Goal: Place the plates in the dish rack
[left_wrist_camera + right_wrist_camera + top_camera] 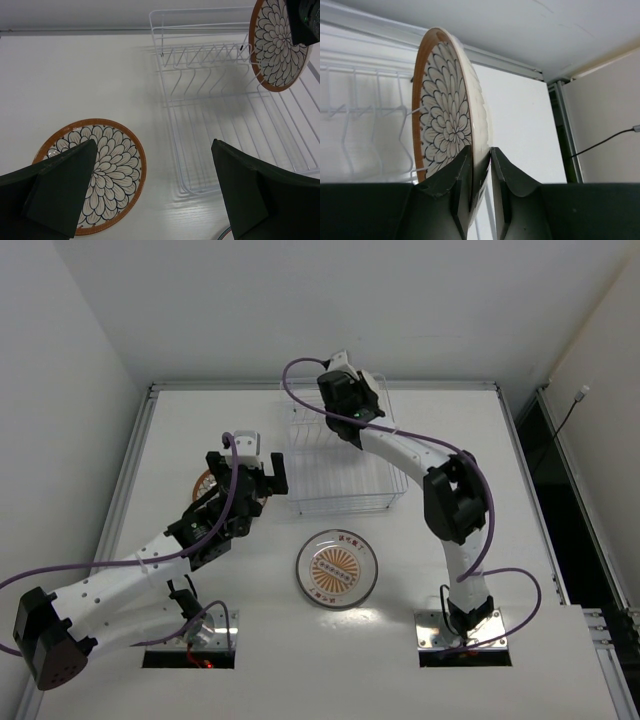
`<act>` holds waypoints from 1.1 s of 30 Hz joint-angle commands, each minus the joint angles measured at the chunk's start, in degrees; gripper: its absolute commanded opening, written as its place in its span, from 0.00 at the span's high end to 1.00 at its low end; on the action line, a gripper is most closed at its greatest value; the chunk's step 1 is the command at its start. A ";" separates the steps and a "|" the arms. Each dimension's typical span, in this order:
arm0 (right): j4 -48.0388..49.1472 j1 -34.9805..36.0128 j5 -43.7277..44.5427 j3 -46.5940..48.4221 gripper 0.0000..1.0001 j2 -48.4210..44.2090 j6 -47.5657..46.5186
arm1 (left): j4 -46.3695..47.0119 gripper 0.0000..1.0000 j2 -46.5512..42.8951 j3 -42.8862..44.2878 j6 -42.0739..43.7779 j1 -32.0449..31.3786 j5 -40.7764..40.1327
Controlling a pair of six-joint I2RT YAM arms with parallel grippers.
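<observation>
R wrist cam: right claw (481, 155) clamped on rim of upright petal plate (447, 115) by dish rack (220, 110) prongs; contact w/ wire unclear. L wrist cam: left claw (152, 165), jaws apart, above second petal plate (110, 155) flat on desk (75, 80). Top cam shows sunburst plate (335, 568) nr rack front.

The dish rack (340, 465), a basket of thin white wire with upright prongs, is sitting on the counter (200, 420). One petal-patterned plate (452, 120) with an orange rim is standing on edge over the rack's far right end, and the right tool (481, 155) is pinching its lower rim. A second petal plate (115, 165) is lying flat left of the rack, and the sunburst plate (336, 569) is lying flat near its front side.
</observation>
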 commanded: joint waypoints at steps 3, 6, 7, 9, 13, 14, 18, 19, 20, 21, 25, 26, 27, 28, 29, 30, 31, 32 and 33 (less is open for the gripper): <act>-5.49 0.39 -2.32 0.91 0.77 0.91 5.77 | 1.40 0.00 -1.02 2.21 0.24 0.49 -0.17; -6.03 0.39 -2.32 0.91 0.71 1.44 6.30 | 1.40 0.00 -1.02 2.21 0.24 0.49 -0.17; -6.55 0.39 -2.32 0.91 0.68 1.44 6.30 | 1.40 0.00 -1.02 2.21 0.24 0.49 -0.17; -7.16 0.39 -2.32 0.91 0.64 1.44 6.92 | 1.40 0.00 -1.02 2.21 0.24 0.49 -0.17; -8.49 0.39 -0.92 1.44 0.46 1.97 9.11 | 1.40 0.00 -1.02 2.21 0.24 0.49 -0.17; -9.18 0.39 0.21 1.96 0.41 1.97 9.72 | 1.40 0.00 -1.02 2.21 0.24 0.49 -0.17; -11.90 0.39 3.12 3.02 0.08 0.21 13.23 | 1.40 0.00 -1.02 2.21 0.24 0.49 -0.17; -12.61 0.39 3.13 3.54 0.05 -1.10 13.94 | 1.40 0.00 -1.02 2.21 0.24 0.49 -0.69; -13.14 0.39 2.43 3.55 0.05 -1.11 13.95 | 1.40 0.00 -1.02 2.21 0.24 0.49 -0.70; -13.14 0.39 1.81 3.55 0.05 -3.03 14.82 | 1.40 0.00 -1.02 2.21 0.24 0.49 -0.70; -13.14 1.00 -5.03 2.32 0.02 -9.70 16.31 | 1.40 0.00 -1.02 2.21 0.24 0.49 -0.70; -13.14 1.52 -8.01 1.62 0.00 -11.20 16.32 | 1.40 0.00 -1.02 2.21 0.24 0.49 -1.48; -13.14 1.53 -9.17 0.75 0.00 -12.70 17.19 | 1.40 0.00 -1.02 2.21 0.24 0.49 -1.49; -13.14 1.53 -11.27 0.13 0.00 -15.76 18.68 | 1.40 0.00 -1.02 2.21 0.24 0.49 -2.36; -13.14 2.14 -12.42 -1.79 0.00 -17.53 19.56 | 1.40 0.00 -1.02 1.69 -0.28 0.49 -2.89; -13.14 2.14 -13.65 -3.20 0.00 -19.37 20.53 | 1.40 0.00 -1.02 1.68 -0.28 0.49 -3.76; -12.62 2.14 -16.62 -4.96 0.00 -21.31 21.32 | 1.40 0.00 -1.02 1.68 -0.28 0.49 -3.77; -11.83 2.14 -18.39 -8.98 0.00 -25.24 22.90 | 1.40 0.00 -1.02 1.68 -0.28 0.49 -4.47; -11.83 2.14 -20.06 -11.19 0.00 -27.28 23.78 | 1.92 0.00 -1.02 1.68 -0.28 0.49 -5.17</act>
